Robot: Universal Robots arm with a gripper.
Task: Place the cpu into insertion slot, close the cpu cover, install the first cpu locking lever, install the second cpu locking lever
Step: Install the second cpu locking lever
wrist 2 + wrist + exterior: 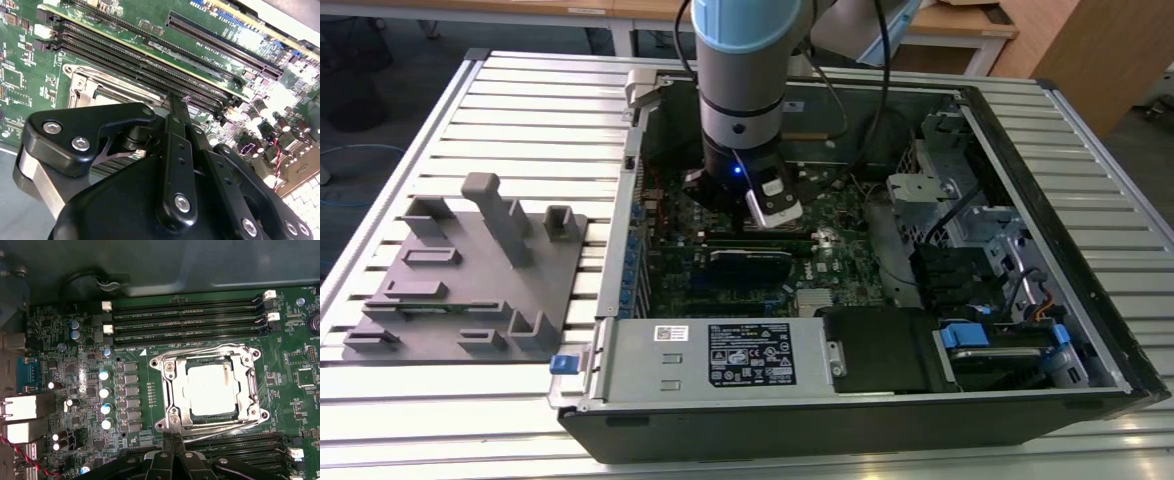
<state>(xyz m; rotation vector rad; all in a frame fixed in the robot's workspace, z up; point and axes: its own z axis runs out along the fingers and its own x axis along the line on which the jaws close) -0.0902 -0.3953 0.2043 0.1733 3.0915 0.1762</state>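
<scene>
In the first wrist view the cpu [210,389] lies flat in the insertion slot [167,390], its dull silver top showing through the window of the cpu cover [243,392], which lies down over it. Thin wire locking levers run along two opposite sides of the cover [200,351] [235,429]; I cannot tell whether they are hooked. My gripper [172,439] is shut, its tip right at one corner of the socket by the end of one lever. The second wrist view shows the shut fingers [176,150] above the socket frame [95,85]. In the exterior view the gripper [770,215] reaches down into the open computer case.
Long black memory slots [185,322] flank the socket on two sides. Upright capacitors [105,400] stand beside it. The case walls [1067,200], a grey power supply box [720,355] and drive cages [987,270] ring the board. A grey fixture [467,270] sits at the exterior view's left.
</scene>
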